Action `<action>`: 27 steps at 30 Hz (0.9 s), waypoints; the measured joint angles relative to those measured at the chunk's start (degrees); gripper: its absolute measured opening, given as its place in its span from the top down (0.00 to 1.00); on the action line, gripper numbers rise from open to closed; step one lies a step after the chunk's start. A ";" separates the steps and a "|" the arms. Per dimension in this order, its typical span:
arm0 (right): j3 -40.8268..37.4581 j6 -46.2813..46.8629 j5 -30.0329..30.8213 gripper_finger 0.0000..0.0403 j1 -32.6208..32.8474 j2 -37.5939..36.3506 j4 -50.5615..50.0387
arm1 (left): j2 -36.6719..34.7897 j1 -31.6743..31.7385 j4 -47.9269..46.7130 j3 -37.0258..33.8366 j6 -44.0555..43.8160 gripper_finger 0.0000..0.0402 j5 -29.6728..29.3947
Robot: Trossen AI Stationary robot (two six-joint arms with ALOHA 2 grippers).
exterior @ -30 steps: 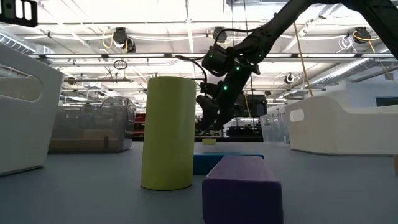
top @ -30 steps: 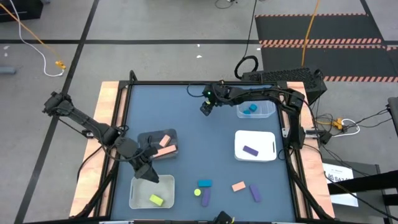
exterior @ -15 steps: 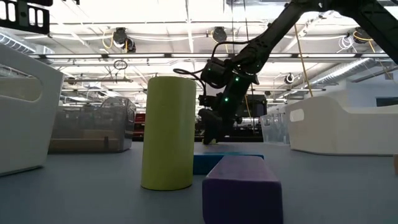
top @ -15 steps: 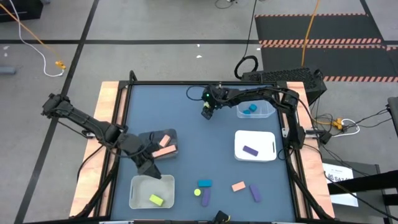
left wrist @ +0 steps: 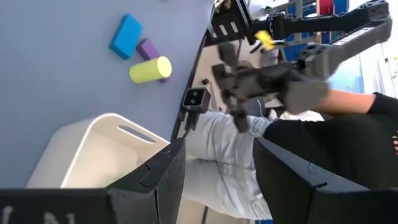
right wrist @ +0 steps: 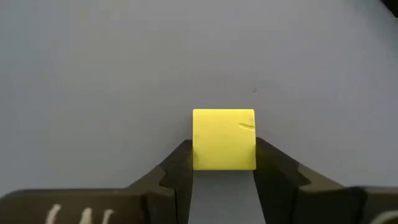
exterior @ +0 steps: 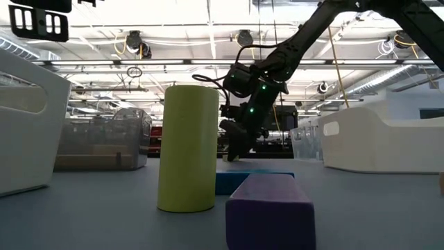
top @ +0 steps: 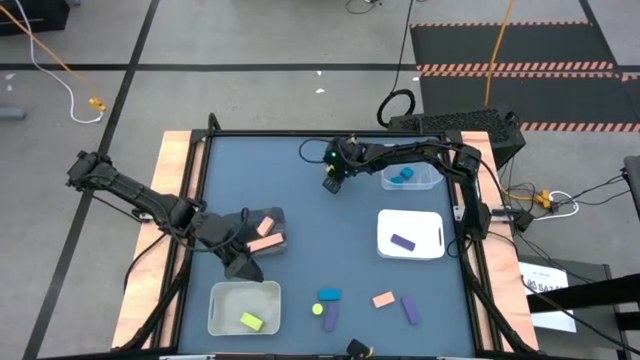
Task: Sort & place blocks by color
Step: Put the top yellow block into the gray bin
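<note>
My right tool (right wrist: 222, 163) is clamped on the yellow cube (right wrist: 223, 138), one finger on each side face, cube sitting on the tabletop (top: 300, 210) at the far side, just beside the clear bin (top: 410, 177) holding blue blocks. My left tool (top: 243, 266) hangs with its fingers apart, holding nothing, between the dark tray (top: 236, 222) and the white bin (top: 222, 305).

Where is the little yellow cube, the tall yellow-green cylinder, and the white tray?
yellow cube (right wrist: 224, 139), right wrist view, front face
yellow-green cylinder (exterior: 189, 147), low view, side wall
white tray (top: 428, 235), high view, bare floor right of the purple block
</note>
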 joint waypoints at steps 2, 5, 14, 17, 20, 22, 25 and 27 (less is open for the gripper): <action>-0.32 1.32 0.66 0.71 -0.08 -2.75 -0.98 | 0.00 0.73 -0.01 0.00 1.31 0.54 -0.06; 0.06 2.29 0.60 0.71 0.03 -9.24 0.78 | 0.00 2.22 -0.16 0.00 5.32 0.54 -0.08; 0.13 1.50 -4.39 0.71 4.68 -27.58 9.22 | 0.00 9.85 -2.10 0.00 21.01 0.54 -0.10; 0.11 0.47 -5.59 0.71 7.39 -31.82 12.50 | 0.00 13.34 -2.12 0.00 27.58 0.54 -1.63; 0.09 -1.67 -5.54 0.71 10.25 -34.92 15.94 | 0.00 17.14 -2.00 0.00 32.76 0.54 -5.81; 0.12 -1.92 -5.50 0.71 11.90 -36.36 18.34 | 0.00 19.65 -1.61 0.00 33.62 0.54 -9.39; 0.14 -1.94 -5.42 0.71 13.95 -37.30 19.53 | 0.00 23.16 0.47 0.00 33.15 0.54 -12.10; 0.10 -1.96 -5.31 0.71 15.31 -37.31 20.36 | 0.01 24.91 3.36 0.00 32.95 0.54 -12.10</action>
